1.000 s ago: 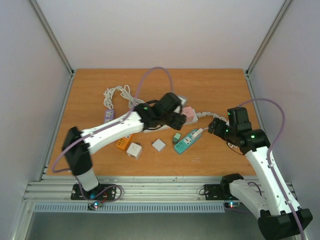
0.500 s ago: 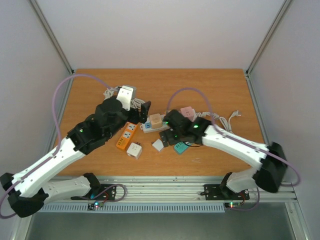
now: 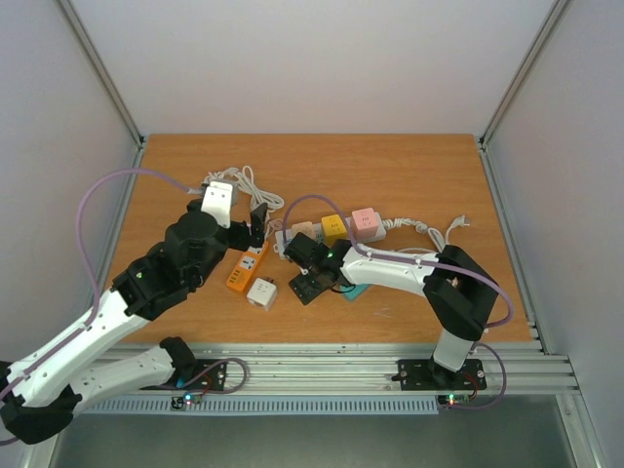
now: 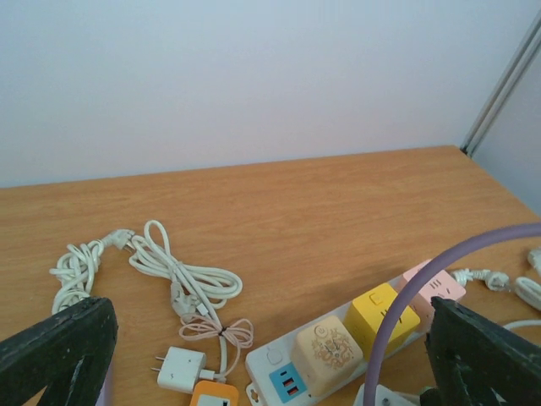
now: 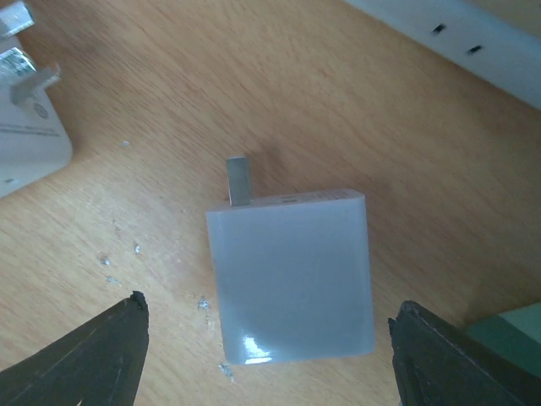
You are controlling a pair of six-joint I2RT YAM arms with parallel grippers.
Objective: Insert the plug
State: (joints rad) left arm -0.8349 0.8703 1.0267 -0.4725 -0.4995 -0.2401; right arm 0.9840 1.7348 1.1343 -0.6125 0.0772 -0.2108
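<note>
A pale grey square plug [image 5: 292,275] lies flat on the wood, one metal prong [image 5: 237,180] pointing away from the wrist. My right gripper [image 5: 270,355] is open and low over it, one finger on each side with a gap to the plug. From above, the right gripper [image 3: 307,283] hides the plug. A white power strip [image 3: 289,244] carries a beige cube [image 3: 304,232], a yellow cube [image 3: 334,227] and a pink cube [image 3: 366,222]. My left gripper [image 3: 244,222] hangs open and empty above the strip's left end; its wrist view looks across the strip [image 4: 283,372].
An orange strip [image 3: 249,265] and a white adapter [image 3: 260,292] lie left of the right gripper. A teal strip [image 3: 356,291] sits partly under the right arm. A coiled white cable [image 4: 144,271] and a white charger [image 4: 182,368] lie at the back left.
The right arm has swung left across the table and come down over the grey plug. The left arm has pulled back to the left and its gripper has opened wide.
</note>
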